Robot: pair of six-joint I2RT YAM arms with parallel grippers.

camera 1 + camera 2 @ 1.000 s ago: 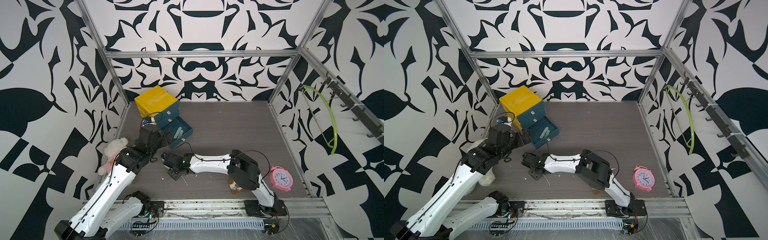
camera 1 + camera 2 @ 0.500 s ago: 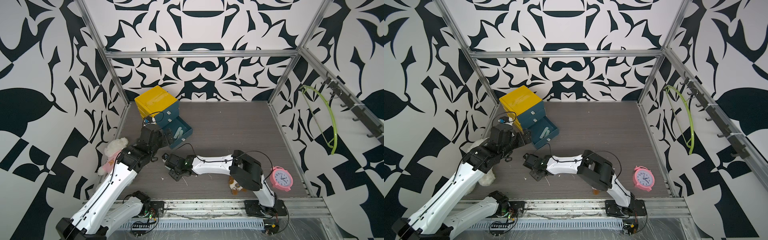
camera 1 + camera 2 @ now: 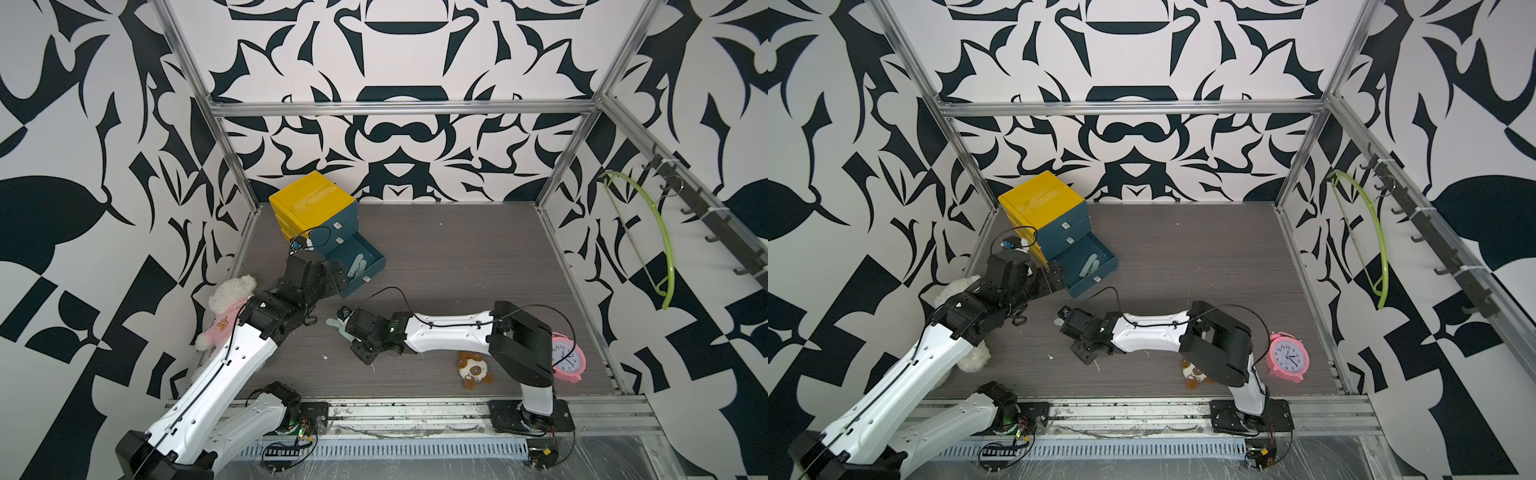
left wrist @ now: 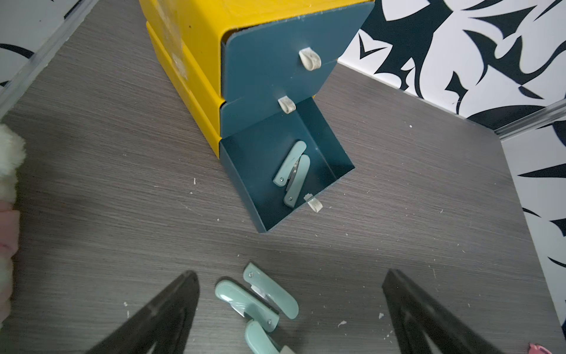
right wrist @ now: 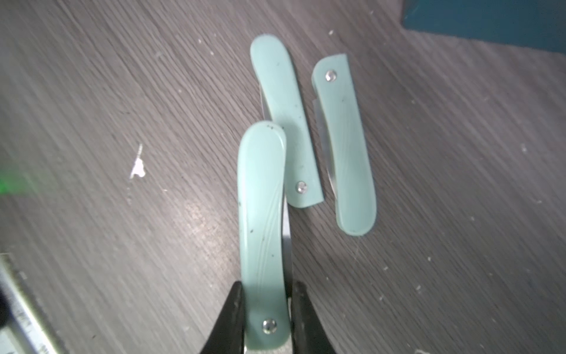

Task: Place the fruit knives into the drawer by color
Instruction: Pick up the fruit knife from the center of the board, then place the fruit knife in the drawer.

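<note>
Three mint-teal fruit knives show in the right wrist view. My right gripper [image 5: 267, 288] is shut on one fruit knife [image 5: 262, 214] at its rivet end, and it points out over the table. Two more lie just beyond it, side by side: a knife [image 5: 284, 122] and a knife [image 5: 343, 144]. In the left wrist view the bottom drawer [image 4: 239, 171] of the yellow cabinet [image 4: 190, 46] stands pulled out with two mint knives [image 4: 291, 165] inside. My left gripper [image 4: 291, 272] hangs open above the table knives [image 4: 269, 291], holding nothing. In a top view the right gripper [image 3: 347, 332] is in front of the drawer [image 3: 376, 259].
A white plush in pink [image 3: 226, 307] lies by the left wall. A small bear toy [image 3: 473, 368] and a pink alarm clock [image 3: 567, 359] sit at the front right. A green hanger [image 3: 660, 249] hangs on the right wall. The upper two drawers are shut.
The right arm's elbow has swung to the right while its gripper stays by the knives. The left arm has barely moved.
</note>
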